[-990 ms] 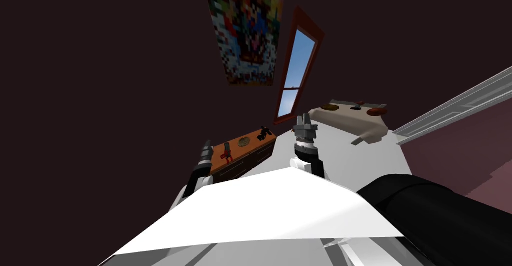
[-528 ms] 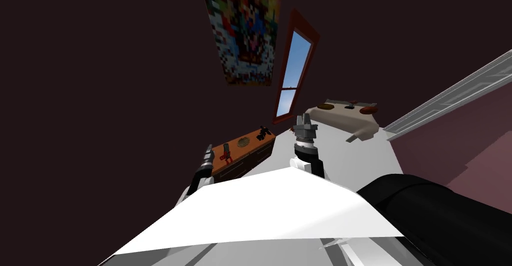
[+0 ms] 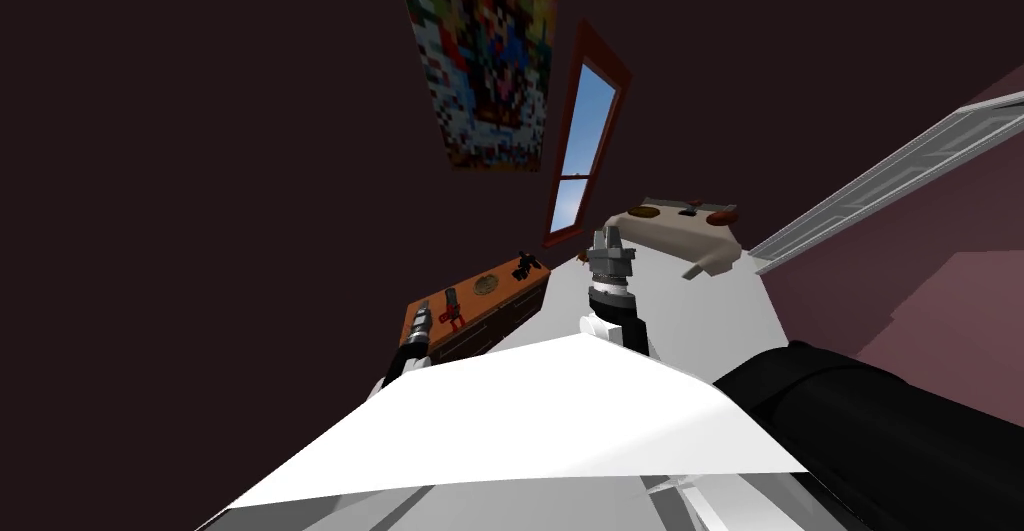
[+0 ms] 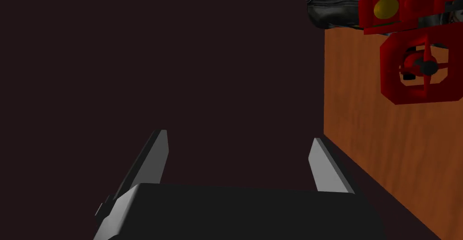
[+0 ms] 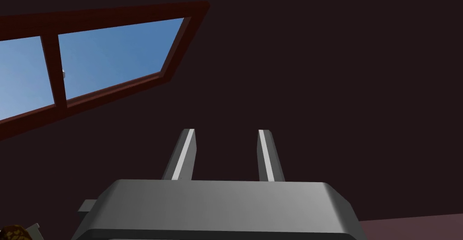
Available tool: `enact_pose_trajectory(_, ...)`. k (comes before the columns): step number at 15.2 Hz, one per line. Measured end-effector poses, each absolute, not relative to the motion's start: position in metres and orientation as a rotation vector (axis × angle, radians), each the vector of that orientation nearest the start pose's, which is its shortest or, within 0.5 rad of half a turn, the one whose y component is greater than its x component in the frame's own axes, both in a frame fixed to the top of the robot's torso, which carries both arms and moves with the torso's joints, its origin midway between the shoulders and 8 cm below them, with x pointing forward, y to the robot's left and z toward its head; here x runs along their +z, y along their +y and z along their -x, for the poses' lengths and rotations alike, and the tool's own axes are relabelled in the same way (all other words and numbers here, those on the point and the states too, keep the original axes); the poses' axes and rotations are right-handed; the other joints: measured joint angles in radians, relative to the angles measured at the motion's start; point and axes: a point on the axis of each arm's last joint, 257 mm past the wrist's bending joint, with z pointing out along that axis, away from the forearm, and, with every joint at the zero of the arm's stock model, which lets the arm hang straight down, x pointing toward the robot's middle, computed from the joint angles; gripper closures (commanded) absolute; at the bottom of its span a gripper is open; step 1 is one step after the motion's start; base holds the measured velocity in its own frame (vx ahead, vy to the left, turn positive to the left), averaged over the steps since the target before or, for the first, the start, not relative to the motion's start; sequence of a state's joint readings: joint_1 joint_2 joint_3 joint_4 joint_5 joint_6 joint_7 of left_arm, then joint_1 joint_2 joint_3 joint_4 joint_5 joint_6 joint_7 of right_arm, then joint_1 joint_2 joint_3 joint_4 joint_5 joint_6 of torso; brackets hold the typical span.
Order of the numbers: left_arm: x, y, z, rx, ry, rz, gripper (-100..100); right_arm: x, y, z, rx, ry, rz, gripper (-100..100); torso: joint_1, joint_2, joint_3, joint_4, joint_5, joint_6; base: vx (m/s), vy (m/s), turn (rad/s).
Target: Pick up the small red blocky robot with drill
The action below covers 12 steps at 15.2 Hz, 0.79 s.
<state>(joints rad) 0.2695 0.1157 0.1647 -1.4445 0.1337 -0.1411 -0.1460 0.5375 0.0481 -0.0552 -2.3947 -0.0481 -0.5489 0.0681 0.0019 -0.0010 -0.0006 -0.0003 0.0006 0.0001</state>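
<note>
The small red blocky robot stands on the orange-brown top of a low dresser, near its left end. In the left wrist view the red robot is close, off to the side of the fingers, on the wooden top. My left gripper hangs at the dresser's left end, just short of the toy. The left gripper is open with nothing between its fingers. My right gripper is raised to the right of the dresser, and in its own view the right gripper is open and holds nothing.
A round flat thing and a small black object also lie on the dresser. A dark bag-like shape sits behind the toy. A pale bed stands to the right, with a big black rounded shape near me.
My view has turned, so the dresser and bed have shifted left. My left gripper has moved down and closer to the red robot, now over the dresser's end. The right arm holds still.
</note>
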Motion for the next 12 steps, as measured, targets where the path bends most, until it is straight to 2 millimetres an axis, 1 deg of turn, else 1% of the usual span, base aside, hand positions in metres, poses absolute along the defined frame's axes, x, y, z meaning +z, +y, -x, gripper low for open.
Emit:
enact_pose_trajectory(3, -0.389, 0.394, -0.412, -0.762, 1.273, 1.432, -100, 0.072, -0.303, -0.302, 1.221, 0.471, -0.58, 0, 0.0, 0.0, 0.0, 0.0, 0.0, 0.0, 0.008, 0.022, -0.053)
enact_pose_trajectory(7, -0.417, 0.39, -0.405, -0.739, 1.3, 1.504, -100, 0.072, -0.303, -0.302, 1.221, 0.471, -0.581, 0, -0.001, 0.0, 0.0, 0.0, 0.0, 0.0, 0.007, 0.015, -0.037)
enact_pose_trajectory(9, -0.432, 0.386, -0.398, -0.73, 1.311, 1.545, -100, 0.072, -0.303, -0.302, 1.221, 0.471, -0.581, 0, -0.001, 0.0, 0.0, 0.0, 0.0, 0.0, 0.008, 0.009, -0.032)
enact_pose_trajectory(10, -0.438, 0.384, -0.398, -0.727, 1.315, 1.562, -100, 0.072, -0.303, -0.302, 1.221, 0.471, -0.581, 0, -0.001, 0.0, 0.0, 0.0, 0.0, 0.0, 0.01, 0.005, -0.041)
enact_pose_trajectory(12, -0.453, 0.374, -0.396, -0.726, 1.323, 1.61, -100, 0.072, -0.303, -0.302, 1.221, 0.471, -0.581, 0, -0.002, -0.001, 0.0, 0.0, 0.0, 0.0, 0.018, 0.003, -0.07)
